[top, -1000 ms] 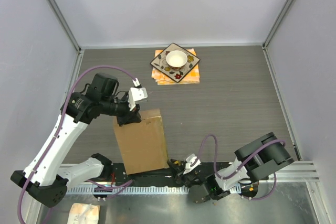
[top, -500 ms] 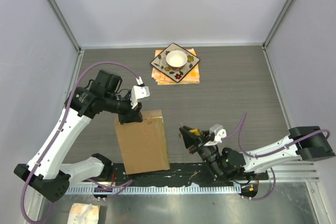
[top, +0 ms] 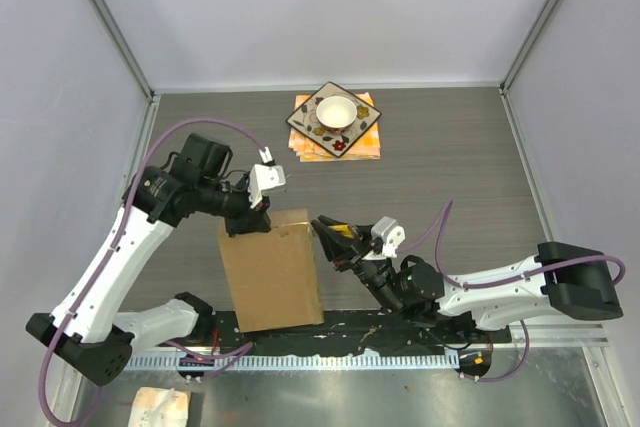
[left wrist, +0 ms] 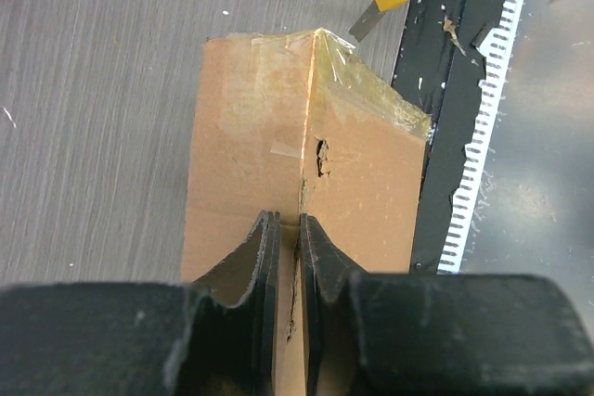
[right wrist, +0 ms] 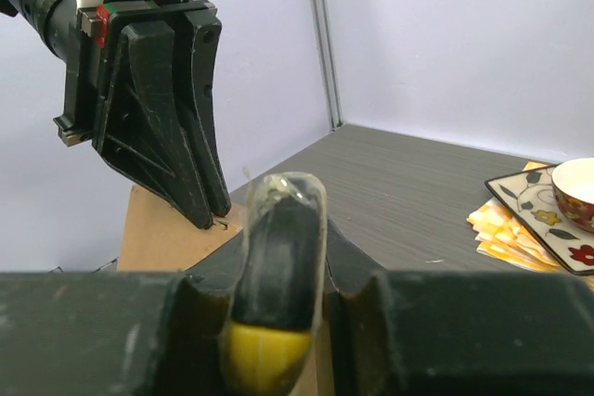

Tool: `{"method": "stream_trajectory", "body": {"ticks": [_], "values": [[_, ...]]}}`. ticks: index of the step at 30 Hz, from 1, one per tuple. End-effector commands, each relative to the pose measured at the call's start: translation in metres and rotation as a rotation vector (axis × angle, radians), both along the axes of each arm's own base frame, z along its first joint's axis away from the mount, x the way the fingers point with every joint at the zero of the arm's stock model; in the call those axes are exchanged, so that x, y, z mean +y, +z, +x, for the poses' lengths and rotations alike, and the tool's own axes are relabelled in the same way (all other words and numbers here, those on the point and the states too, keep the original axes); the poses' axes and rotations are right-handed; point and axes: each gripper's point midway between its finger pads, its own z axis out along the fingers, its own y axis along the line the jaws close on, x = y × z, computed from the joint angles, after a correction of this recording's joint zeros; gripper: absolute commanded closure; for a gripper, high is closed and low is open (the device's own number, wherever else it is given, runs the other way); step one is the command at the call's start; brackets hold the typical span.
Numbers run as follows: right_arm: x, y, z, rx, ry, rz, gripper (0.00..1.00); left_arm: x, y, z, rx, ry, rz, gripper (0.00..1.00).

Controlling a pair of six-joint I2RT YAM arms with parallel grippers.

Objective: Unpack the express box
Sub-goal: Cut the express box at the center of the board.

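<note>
Right gripper (top: 343, 239): fingers clamped round a yellow utility knife (right wrist: 271, 285), its short grey blade exposed. A second ago this arm was folded at the near edge. It has since been swung out, and the blade tip is now carried just beside, not touching, the corner of the express box (top: 270, 269) that lies straight ahead of the left fingers.

Left gripper (left wrist: 288, 261): fingers closed to a slit astride the box's far top edge, apparently pinching it. Little shift is noted there.

Judged: the box is steadied, with slitting the next step and unpacking not yet begun.

Box: plain brown cardboard, matte, sharp-edged, torn at the seam. Glossy clear tape (left wrist: 367, 90) is wrinkled over the corner.

Beyond both fingertips, well apart: a square patterned plate (top: 312, 130) with a white bowl (top: 335, 110).
</note>
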Motion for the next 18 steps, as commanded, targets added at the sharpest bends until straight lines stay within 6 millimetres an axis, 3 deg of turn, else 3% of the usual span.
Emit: {"method": "stream_trajectory", "body": {"ticks": [1,13,18], "values": [[0.011,0.019,-0.006,-0.028,0.050,0.053,0.99,0.035,-0.020,-0.058,0.195,0.000,0.132,1.00],[0.031,0.004,-0.003,-0.008,0.050,0.028,0.99,0.042,-0.023,-0.067,0.169,-0.011,0.132,1.00],[0.037,-0.014,0.000,-0.011,0.026,-0.053,0.99,0.040,-0.022,-0.068,0.173,-0.013,0.120,1.00]]}}
